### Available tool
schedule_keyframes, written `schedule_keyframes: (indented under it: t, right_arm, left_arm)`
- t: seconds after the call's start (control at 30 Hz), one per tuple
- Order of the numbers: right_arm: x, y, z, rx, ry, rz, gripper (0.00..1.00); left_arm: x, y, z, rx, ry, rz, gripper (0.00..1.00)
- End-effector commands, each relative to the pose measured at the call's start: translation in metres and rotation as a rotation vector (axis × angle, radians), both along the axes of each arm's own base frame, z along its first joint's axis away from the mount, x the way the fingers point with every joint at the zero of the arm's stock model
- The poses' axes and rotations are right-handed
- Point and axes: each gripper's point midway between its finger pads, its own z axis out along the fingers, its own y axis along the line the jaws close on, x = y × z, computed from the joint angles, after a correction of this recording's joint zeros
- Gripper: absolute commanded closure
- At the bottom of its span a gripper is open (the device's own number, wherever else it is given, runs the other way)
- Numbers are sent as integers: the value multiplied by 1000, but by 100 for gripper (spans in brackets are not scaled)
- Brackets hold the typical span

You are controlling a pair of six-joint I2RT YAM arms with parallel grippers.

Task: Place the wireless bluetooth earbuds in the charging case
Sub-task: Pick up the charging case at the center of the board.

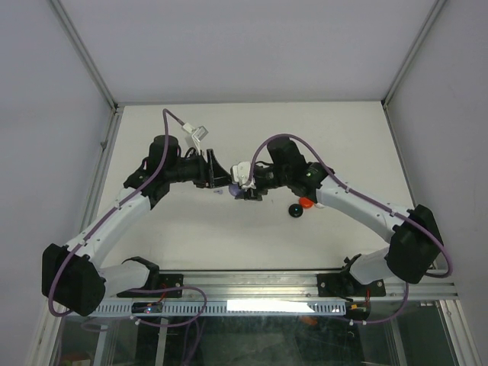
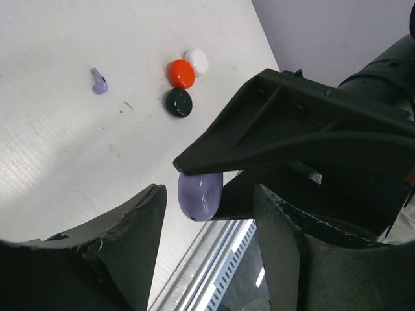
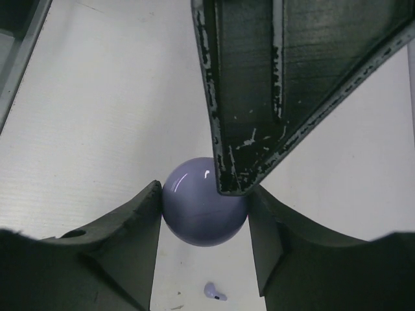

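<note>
My right gripper point(image 3: 204, 194) is shut on a pale purple round charging case point(image 3: 198, 210), lid closed, and holds it well above the table. It also shows in the left wrist view point(image 2: 200, 194). My left gripper point(image 2: 207, 192) is open right in front of the case, and one of its fingers point(image 3: 259, 97) reaches over the case's top edge. A pale purple earbud point(image 3: 214, 292) lies loose on the table under the case, and shows in the left wrist view point(image 2: 98, 81). In the top view both grippers point(image 1: 221, 181) point(image 1: 242, 189) meet mid-table. No other earbuds are in view.
A red disc point(image 2: 181, 73), a white disc point(image 2: 196, 61) and a black disc point(image 2: 178, 102) lie together on the table beside the right arm. The red point(image 1: 306, 203) and black point(image 1: 293, 211) ones show in the top view. A metal rail point(image 1: 252, 282) runs along the table's near edge.
</note>
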Motion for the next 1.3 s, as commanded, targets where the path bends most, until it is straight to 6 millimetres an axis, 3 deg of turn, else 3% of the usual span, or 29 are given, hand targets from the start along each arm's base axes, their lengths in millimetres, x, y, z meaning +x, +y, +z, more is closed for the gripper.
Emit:
schedule_keyframes:
  t: [0.0, 0.37, 0.53, 0.63, 0.77, 0.87, 1.13, 1.27]
  right_arm:
    - [-4, 7, 48, 90, -130, 48, 53]
    - [-3, 7, 54, 99, -177, 56, 52]
    - [-4, 9, 58, 116, -190, 66, 52]
    - [-6, 10, 58, 120, -187, 75, 51]
    - [-5, 10, 55, 119, -195, 75, 45]
    - [-3, 9, 58, 128, -201, 55, 40]
    - [2, -13, 77, 201, -114, -104, 33]
    - [2, -19, 89, 328, -10, -204, 33]
  left_arm:
    - [-3, -10, 20, -75, -46, -43, 43]
    - [-10, -12, -2, -61, 19, -76, 48]
    - [-10, -12, -3, -59, 18, -75, 54]
    - [-10, -12, 1, -63, 1, -76, 61]
    - [-12, -13, 6, -76, -11, -93, 84]
    - [-13, -11, 9, -77, -36, -88, 95]
    - [-3, 2, 21, -77, -175, 35, 100]
    - [3, 9, 40, -132, -261, 122, 100]
